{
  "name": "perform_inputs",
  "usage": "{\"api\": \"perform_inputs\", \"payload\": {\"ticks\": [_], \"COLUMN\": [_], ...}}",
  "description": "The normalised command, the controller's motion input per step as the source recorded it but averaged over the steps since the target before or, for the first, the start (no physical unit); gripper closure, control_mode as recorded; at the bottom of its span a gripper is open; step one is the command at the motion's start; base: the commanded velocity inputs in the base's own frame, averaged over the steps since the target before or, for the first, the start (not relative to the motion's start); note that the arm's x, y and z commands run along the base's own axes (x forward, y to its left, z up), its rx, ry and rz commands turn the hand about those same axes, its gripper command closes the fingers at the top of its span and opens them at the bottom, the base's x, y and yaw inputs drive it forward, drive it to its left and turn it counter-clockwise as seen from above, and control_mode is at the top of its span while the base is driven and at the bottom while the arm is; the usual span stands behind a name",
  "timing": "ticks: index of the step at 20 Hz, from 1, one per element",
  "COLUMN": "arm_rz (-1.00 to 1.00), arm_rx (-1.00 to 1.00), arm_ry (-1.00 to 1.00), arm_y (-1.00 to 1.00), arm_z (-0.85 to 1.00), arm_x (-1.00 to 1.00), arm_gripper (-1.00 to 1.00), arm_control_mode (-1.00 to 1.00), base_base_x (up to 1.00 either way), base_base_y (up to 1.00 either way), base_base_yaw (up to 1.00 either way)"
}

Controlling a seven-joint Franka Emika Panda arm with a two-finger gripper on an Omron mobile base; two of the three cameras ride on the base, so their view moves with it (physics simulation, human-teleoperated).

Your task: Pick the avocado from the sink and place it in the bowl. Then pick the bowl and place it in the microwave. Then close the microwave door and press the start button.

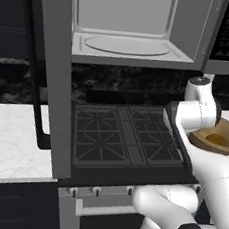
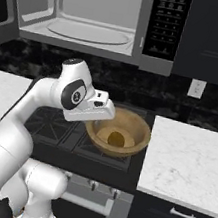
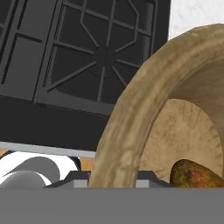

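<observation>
— So, nearest first: the gripper (image 2: 98, 122) is clamped on the near rim of the bowl (image 2: 119, 131), with the avocado (image 2: 116, 139) lying on the bowl's floor. How should it carry it?

— Level, I'd say. The rim grip sits off to one side, so a tilt could roll the avocado out. Lift above the stove (image 1: 126, 135), then go up and back toward the microwave (image 1: 129, 43), whose turntable is bare.

— And the microwave door (image 1: 50, 79)?

— It stands wide open; keep the bowl away from its edge.

— What can't you make out?

— The fingertips are hidden by the rim, and whether the bowl is off the stove yet.
</observation>
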Motion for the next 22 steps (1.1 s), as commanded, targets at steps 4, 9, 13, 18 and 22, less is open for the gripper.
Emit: {"api": "perform_inputs", "payload": {"ticks": [4, 9, 13, 18, 22], "arm_rz": [0.00, 0.00, 0.10, 0.51, 0.41], "arm_rx": [0.00, 0.00, -0.02, -0.07, -0.16], "arm_ry": [0.00, 0.00, -0.08, -0.18, -0.25], "arm_y": [0.00, 0.00, 0.17, 0.37, 0.43], "arm_z": [0.00, 0.00, -0.02, 0.14, 0.61], "arm_x": [0.00, 0.01, -0.11, -0.42, -0.57], "arm_gripper": [1.00, 1.00, 1.00, 1.00, 1.00], "arm_control_mode": [1.00, -1.00, -1.00, -1.00, -1.00], "base_base_x": [0.35, 0.01, 0.00, 0.00, 0.00], "base_base_y": [0.19, 0.00, 0.00, 0.00, 0.00], "base_base_yaw": [-0.15, -0.01, 0.00, 0.00, 0.00]}}
